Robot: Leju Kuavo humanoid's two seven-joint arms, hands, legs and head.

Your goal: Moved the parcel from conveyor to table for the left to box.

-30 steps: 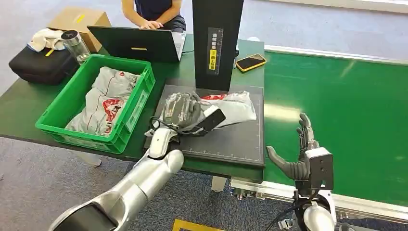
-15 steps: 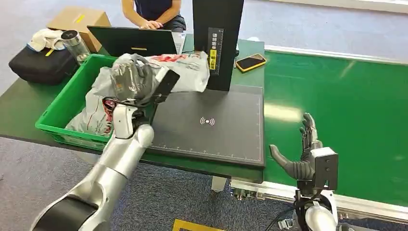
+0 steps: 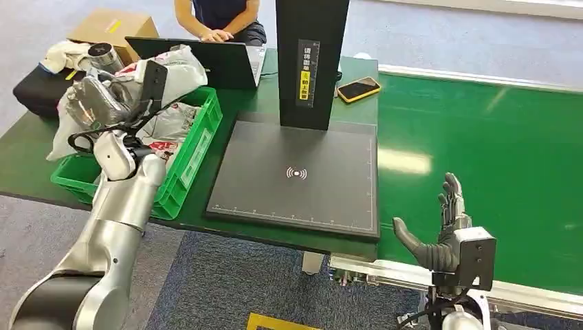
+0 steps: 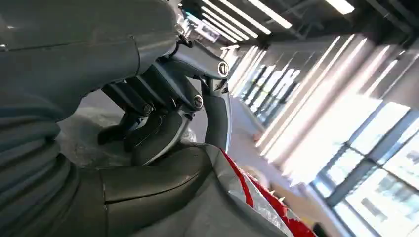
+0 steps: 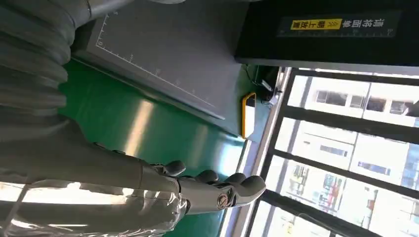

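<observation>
We have the grey plastic-wrapped parcel with red print [image 3: 155, 72] grasped in our left hand [image 3: 103, 103], held above the green plastic crate [image 3: 196, 148], its long axis slanting over the crate's far rim; our right hand [image 3: 440, 230] hangs released, well apart from the crate.

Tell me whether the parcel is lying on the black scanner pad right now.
No. The left hand holds the parcel up over the green crate, and the black scanner pad is bare.
</observation>
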